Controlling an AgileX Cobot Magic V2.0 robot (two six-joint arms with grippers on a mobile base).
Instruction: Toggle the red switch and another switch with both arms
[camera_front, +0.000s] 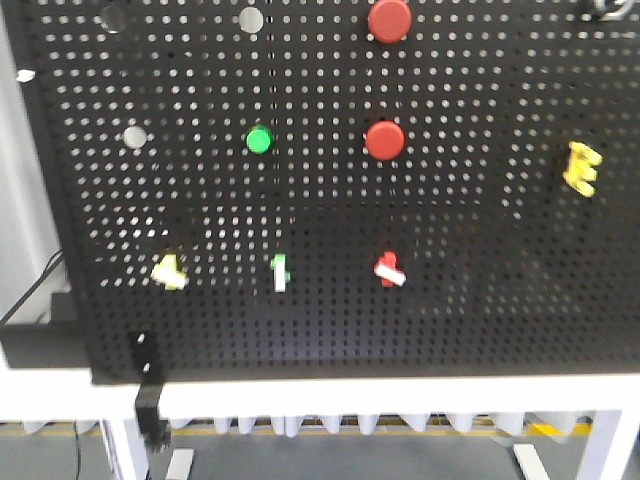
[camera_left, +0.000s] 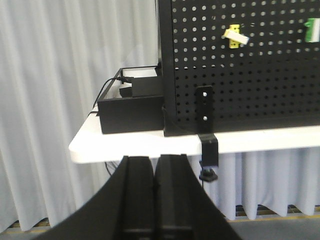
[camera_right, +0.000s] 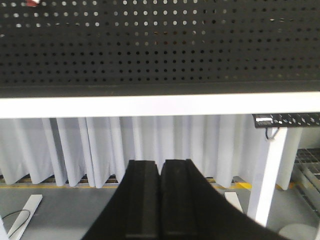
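The robot shows only its two grippers, each in its own wrist view. The left gripper (camera_left: 154, 160) is matte black, with two flat, square-tipped finger slabs set side by side and a thin dark seam between them. Each face has a shallow lengthwise step. Lower down the body flares into smooth, curved shoulders. The right gripper (camera_right: 161, 164) has the same black, slab-fingered shape, with a faint sheen along its inner edges

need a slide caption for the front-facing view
Black pegboard on a white table, with the red switch and pale yellow switch low on its face.
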